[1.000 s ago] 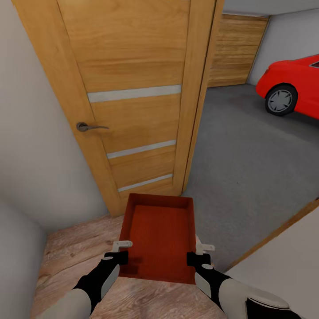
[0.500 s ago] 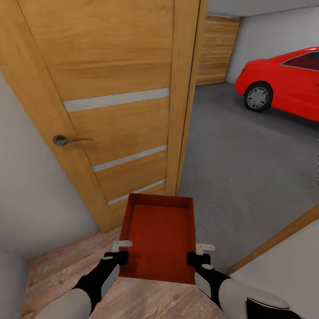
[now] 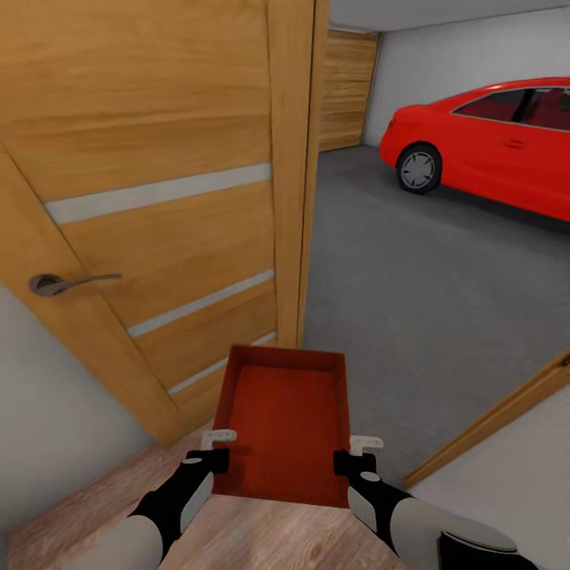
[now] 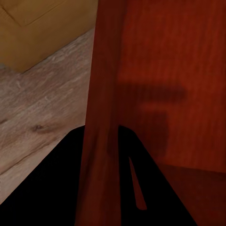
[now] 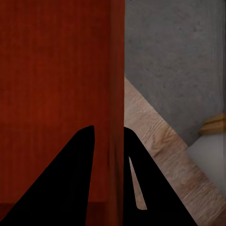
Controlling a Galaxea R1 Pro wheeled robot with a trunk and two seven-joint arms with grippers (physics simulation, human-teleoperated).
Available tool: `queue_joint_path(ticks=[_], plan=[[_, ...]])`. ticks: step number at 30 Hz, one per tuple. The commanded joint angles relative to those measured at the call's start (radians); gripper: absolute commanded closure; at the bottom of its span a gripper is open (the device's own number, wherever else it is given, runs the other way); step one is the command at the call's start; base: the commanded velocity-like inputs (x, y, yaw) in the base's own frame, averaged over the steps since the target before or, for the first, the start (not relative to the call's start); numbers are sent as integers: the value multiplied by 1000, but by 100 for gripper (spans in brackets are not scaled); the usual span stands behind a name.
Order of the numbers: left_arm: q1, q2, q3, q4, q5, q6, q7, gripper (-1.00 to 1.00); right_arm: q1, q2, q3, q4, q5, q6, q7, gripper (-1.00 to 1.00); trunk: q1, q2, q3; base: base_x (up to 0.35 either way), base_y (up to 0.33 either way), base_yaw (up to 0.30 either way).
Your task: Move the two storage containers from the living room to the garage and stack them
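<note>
Risk lies at the open wooden door (image 3: 158,198) just ahead-left of the left gripper (image 3: 212,455), which with the right gripper (image 3: 352,457) is clamped on the orange-red storage container's (image 3: 285,419) side walls: clipping the door could wrench the thin bin free.

Home garage doorway: red car (image 3: 491,146), concrete floor (image 3: 412,269).

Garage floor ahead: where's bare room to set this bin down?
The grey floor is bare from the doorway to the red car, and toward the slatted door at the back. It is tight at the threshold, between the open wooden door and the right-hand frame, where the bin hangs.
</note>
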Motion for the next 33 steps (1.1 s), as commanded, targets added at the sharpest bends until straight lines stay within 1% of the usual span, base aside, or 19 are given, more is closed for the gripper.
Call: queue_joint_path(ticks=[1, 23, 28, 33], plan=[[-1, 44, 5, -51, -1, -2, 13, 100, 0, -2, 16, 16, -13, 0, -3, 100, 0, -1, -1, 121, 62, -275], [-1, 44, 5, -53, -2, -2, 13, 100, 0, -2, 16, 16, -13, 0, -4, 100, 0, -1, -1, 11, 5, -272], [-1, 44, 5, -53, -1, -2, 13, 100, 0, -2, 16, 16, -13, 0, -4, 100, 0, -1, -1, 51, 69, -75], [-1, 44, 5, -53, -1, -1, 12, 100, 0, -2, 16, 16, -13, 0, -4, 100, 0, -1, -1, 175, 244, -6]])
